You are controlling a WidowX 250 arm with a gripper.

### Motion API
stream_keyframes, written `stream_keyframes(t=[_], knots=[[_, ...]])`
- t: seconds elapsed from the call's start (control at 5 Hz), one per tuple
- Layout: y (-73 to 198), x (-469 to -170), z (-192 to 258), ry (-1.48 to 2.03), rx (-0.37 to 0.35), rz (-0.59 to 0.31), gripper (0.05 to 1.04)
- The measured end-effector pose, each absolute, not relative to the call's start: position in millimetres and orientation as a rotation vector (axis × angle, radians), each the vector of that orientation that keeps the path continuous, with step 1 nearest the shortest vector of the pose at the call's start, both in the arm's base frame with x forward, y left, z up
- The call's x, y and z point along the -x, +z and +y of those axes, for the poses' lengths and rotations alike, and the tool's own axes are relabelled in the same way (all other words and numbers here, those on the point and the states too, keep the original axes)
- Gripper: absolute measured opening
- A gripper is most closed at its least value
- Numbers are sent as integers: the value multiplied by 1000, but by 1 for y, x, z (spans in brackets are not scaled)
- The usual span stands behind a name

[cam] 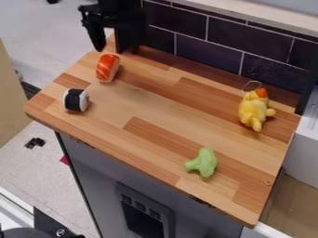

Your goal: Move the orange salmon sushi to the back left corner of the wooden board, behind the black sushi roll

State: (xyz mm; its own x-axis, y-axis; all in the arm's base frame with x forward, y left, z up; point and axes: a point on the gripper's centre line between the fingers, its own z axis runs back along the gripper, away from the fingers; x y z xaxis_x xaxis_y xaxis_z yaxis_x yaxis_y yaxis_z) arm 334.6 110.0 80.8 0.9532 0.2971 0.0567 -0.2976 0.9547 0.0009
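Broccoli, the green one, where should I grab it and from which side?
Probably by the stem, from above, closing across it. The broccoli appears to lie on its side, with the stem sticking out toward the view's left, narrower than the lumpy head.

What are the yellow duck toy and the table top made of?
The yellow toy looks like soft, fuzzy plush, maybe stuffed cloth: its outline is lumpy. The table top looks like smooth wood, since it has light and dark brown strips.
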Motion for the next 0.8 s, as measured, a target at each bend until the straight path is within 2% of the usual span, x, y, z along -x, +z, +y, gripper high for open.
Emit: stream_keyframes(t=[0.2, 0.4, 0.8], knots=[[86, -328, 83, 250, -29, -63, 1000], [75, -324, 58, 198, -40, -43, 1000], [72, -327, 34, 146, -40, -51, 1000]])
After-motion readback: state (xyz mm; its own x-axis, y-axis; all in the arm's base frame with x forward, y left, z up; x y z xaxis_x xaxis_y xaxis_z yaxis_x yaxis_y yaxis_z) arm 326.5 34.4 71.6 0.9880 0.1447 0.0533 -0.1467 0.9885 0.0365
